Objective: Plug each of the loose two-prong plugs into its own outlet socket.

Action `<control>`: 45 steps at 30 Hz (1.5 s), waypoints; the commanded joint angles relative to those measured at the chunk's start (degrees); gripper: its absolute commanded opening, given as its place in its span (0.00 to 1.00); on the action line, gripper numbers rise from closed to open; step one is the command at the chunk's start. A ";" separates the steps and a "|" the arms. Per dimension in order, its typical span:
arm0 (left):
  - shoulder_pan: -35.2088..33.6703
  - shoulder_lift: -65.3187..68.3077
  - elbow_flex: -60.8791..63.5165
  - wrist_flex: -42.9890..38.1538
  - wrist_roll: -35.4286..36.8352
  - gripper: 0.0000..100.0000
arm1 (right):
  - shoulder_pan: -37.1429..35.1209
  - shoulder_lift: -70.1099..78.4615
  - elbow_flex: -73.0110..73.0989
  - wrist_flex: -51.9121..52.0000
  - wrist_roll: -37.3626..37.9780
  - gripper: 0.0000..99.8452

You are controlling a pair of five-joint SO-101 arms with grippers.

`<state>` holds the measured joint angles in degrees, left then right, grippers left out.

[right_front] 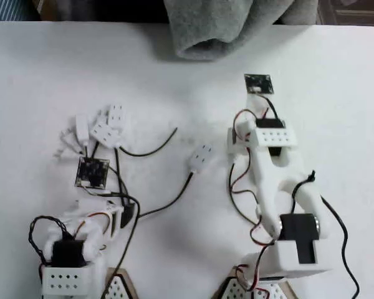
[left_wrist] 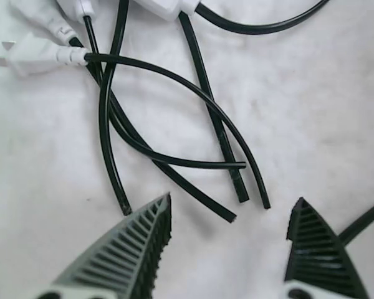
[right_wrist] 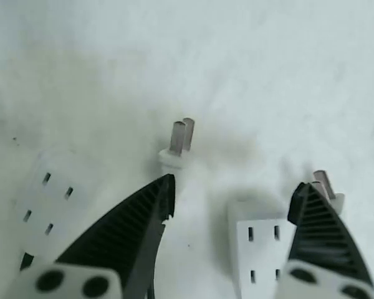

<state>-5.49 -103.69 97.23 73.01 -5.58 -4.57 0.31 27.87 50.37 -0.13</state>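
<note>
**Plugs.** In the right wrist view, the first plug (right_wrist: 177, 148) lies on the white table (right_front: 43, 75) just beyond one fingertip. The second plug (right_wrist: 327, 184) is partly hidden behind the other fingertip. Both point their two prongs away from the gripper, with their long axes at an angle to each other. In the left wrist view, the third plug (left_wrist: 37, 55) lies flat in line with its black cable (left_wrist: 174, 81), prongs pointing away from the cable.

**Sockets.** One outlet block (right_wrist: 255, 246) lies slots-up between the jaws. A second outlet block (right_wrist: 47, 199) lies outside them. In the high view, a lone outlet socket (right_front: 201, 157) sits mid-table on its own lead, well apart from the plug-and-socket cluster (right_front: 103, 129).

**Markings.** No print on plugs or blocks can be made out.

**Tools.** The right gripper (right_wrist: 237, 182) has its jaws apart and holds nothing. The left gripper (left_wrist: 234, 199) also has its jaws apart, over crossed cable ends (left_wrist: 237, 187).

**Surroundings.** A grey cloth (right_front: 224, 28) lies at the far table edge.
</note>
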 commanded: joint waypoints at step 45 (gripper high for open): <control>0.84 -0.31 -14.59 -28.13 0.53 0.31 | 8.92 -43.12 43.60 -39.08 -7.74 0.29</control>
<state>-4.35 -103.78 85.27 50.07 -5.41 3.60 -41.01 71.91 12.48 -7.34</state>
